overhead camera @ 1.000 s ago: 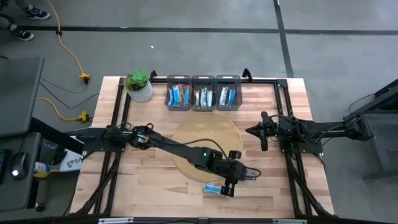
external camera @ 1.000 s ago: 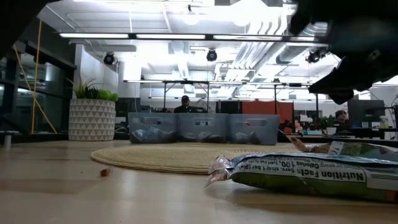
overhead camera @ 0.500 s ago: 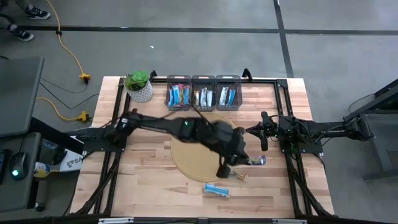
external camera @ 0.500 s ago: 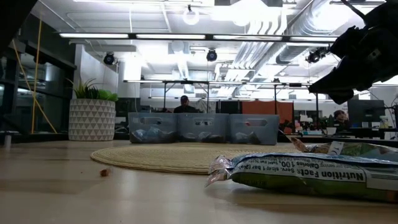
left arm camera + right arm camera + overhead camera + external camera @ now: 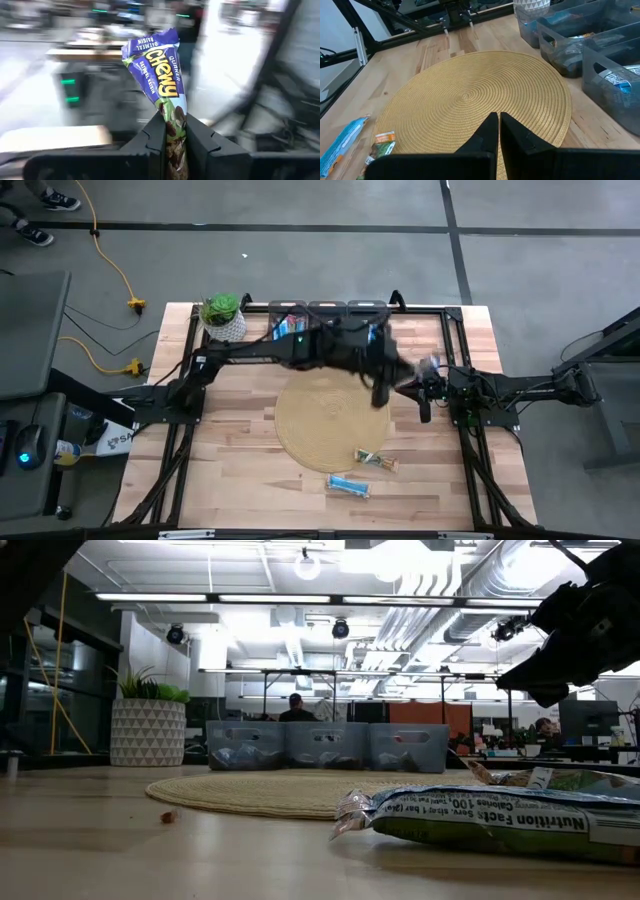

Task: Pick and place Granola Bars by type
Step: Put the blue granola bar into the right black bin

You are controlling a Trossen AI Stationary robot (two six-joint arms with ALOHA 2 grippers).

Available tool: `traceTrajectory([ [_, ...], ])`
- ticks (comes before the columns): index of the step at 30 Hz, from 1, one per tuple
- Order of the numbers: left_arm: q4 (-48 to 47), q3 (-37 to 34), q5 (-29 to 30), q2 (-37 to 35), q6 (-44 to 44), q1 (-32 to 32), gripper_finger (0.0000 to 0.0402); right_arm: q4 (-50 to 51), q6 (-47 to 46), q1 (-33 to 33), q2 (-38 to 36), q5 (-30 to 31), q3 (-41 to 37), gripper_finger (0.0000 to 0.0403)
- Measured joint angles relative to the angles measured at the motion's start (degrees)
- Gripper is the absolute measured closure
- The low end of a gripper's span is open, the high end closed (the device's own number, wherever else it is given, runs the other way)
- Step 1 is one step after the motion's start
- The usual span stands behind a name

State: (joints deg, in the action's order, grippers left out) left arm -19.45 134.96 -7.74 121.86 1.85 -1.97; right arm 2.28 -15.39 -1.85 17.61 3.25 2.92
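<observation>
My left gripper [image 5: 410, 372] reaches high over the table's far right, just in front of the bins, and is shut on a granola bar [image 5: 160, 65] in a blue-purple wrapper with white lettering. The bar [image 5: 431, 364] shows close to my right gripper [image 5: 425, 395]. That gripper [image 5: 495, 125] waits shut at the right edge and holds nothing. A green-wrapped bar [image 5: 375, 461] and a blue one [image 5: 347, 484] lie flat on the wood near the front, beside the round woven mat [image 5: 325, 420]. The green bar [image 5: 490, 825] fills the foreground of the low view. My left gripper pinches one end of the bar [image 5: 174, 129] between its two fingers [image 5: 155, 136]. The fingers point about level toward the table's right edge and lie along the bar. The rest of the wrapper sticks out past the fingertips, tipped upward, lifted clear of the table.
Three grey bins [image 5: 367, 307] holding sorted bars stand in a row at the far edge, partly hidden by my left arm. A potted plant [image 5: 223, 318] stands at the far left. A black frame [image 5: 470, 470] runs along the table's sides.
My left gripper has risen from the near right part of the table and swung toward the far edge and the bins, tipping from pointing down to about level. It has stayed shut on the bar, which has been carried up with it. The two bars on the wood have kept their place.
</observation>
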Motion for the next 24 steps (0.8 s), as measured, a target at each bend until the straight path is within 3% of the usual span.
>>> traceTrajectory([
  [11,2.7,0.0,33.0,0.9,11.6,10.5,0.0362,0.0,0.0,0.0,0.0,0.0,0.0,0.0402],
  [14,0.4,-0.1,33.4,2.7,19.3,14.5,0.0362,0.0,0.0,0.0,0.0,0.0,0.0,0.0402],
  [18,-2.0,-0.1,27.8,5.4,27.6,19.0,0.0362,0.0,0.0,0.0,0.0,0.0,0.0,0.0402],
  [24,-6.5,-0.1,27.3,11.4,37.4,21.7,0.0362,0.0,0.0,0.0,0.0,0.0,0.0,0.0402],
])
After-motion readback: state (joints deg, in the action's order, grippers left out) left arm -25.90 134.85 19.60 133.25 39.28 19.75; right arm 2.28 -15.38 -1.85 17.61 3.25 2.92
